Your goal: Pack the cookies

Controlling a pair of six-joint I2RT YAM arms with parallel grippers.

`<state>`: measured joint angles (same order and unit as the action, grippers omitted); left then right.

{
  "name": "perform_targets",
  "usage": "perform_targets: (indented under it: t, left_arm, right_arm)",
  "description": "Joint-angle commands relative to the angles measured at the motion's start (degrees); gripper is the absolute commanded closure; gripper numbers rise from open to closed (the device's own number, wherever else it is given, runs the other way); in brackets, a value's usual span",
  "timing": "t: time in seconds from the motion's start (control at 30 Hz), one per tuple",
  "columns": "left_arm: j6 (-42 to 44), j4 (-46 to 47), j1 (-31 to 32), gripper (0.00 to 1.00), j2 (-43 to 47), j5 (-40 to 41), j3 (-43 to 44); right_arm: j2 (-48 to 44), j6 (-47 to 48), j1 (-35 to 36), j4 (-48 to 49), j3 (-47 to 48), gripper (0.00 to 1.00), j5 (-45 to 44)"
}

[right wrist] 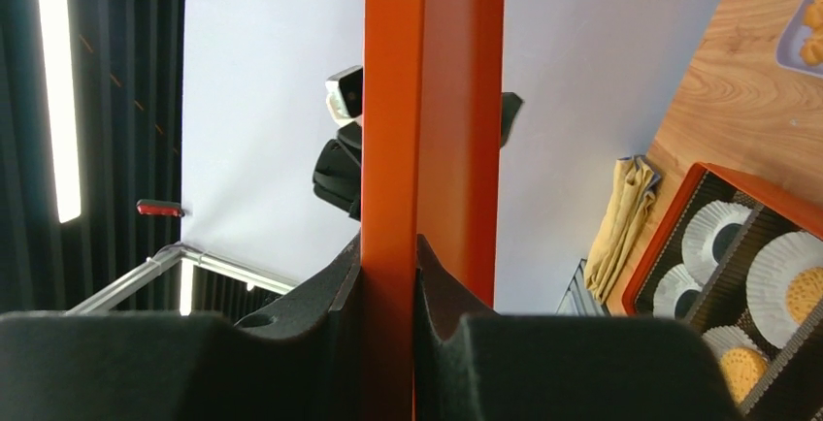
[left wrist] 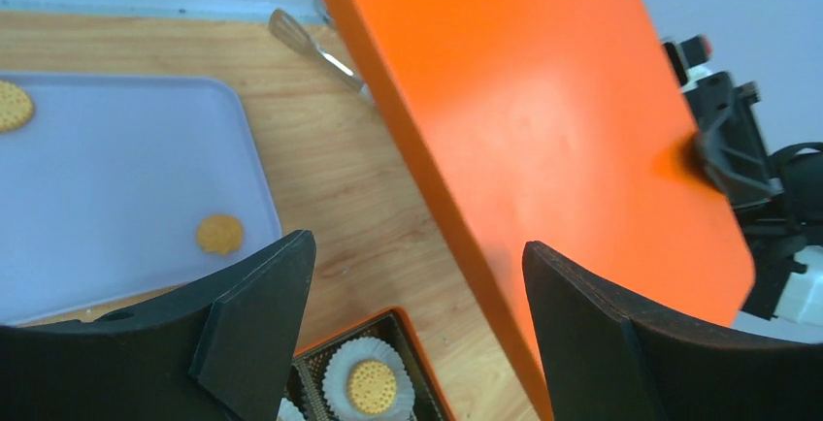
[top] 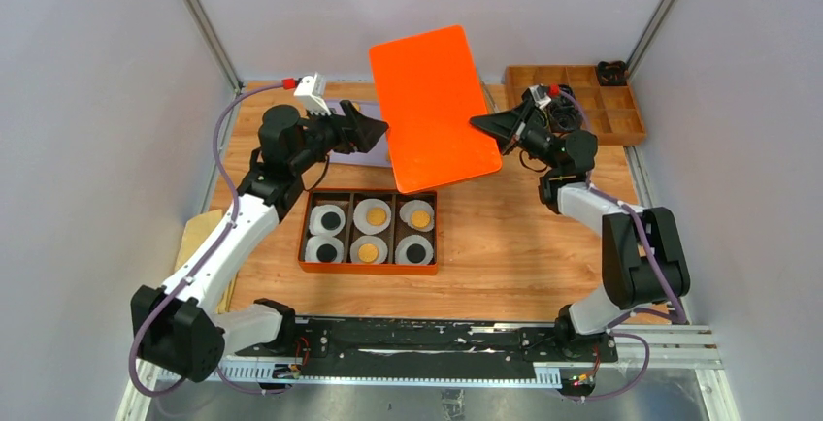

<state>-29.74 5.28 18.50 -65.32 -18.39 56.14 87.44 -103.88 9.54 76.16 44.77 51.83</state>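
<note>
Pale walls enclose a wooden table (top: 514, 237), above which a plain orange lid (top: 432, 106) hangs tilted, its face bare of any lettering. The right gripper (top: 485, 122) is clamped on the lid's right edge, both pads pressed flat against it. The left gripper (top: 378, 132) sits just beside the lid's left edge with its jaws spread wide, closed on nothing. Below the lid's near edge lies an orange box (top: 369, 268) with three compartments, each holding two white paper liners (left wrist: 340, 372). Three liners hold golden cookies (top: 376, 216) and three hold black cookies (top: 328, 218). Several more golden ones (left wrist: 220, 234) lie on a lavender tray (left wrist: 116, 178) behind the left gripper. A metal utensil (left wrist: 311, 41) lies near the tray. A wooden organizer (top: 592, 101) stands at the back right, and a yellow cloth (top: 199, 237) lies at the table's left edge.
</note>
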Motion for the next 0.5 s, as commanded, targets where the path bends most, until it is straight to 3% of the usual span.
perform_targets:
  t: [0.0, 0.27, 0.47]
  left_arm:
    - [0.9, 2.2, 0.0, 0.16, -2.0, -0.9, 1.3]
    - [-0.3, 4.2, 0.0, 0.16, -3.9, -1.2, 4.1]
    - [-0.9, 4.3, 0.0, 0.19, -2.7, -1.3, 5.1]
  right_arm:
    - [0.7, -3.2, 2.4, 8.3, 3.9, 1.00, 0.1]
    - [6.4, -4.3, 11.5, 10.3, 5.2, 1.00, 1.0]
    - [9.8, -5.0, 14.4, 12.7, 5.1, 1.00, -0.7]
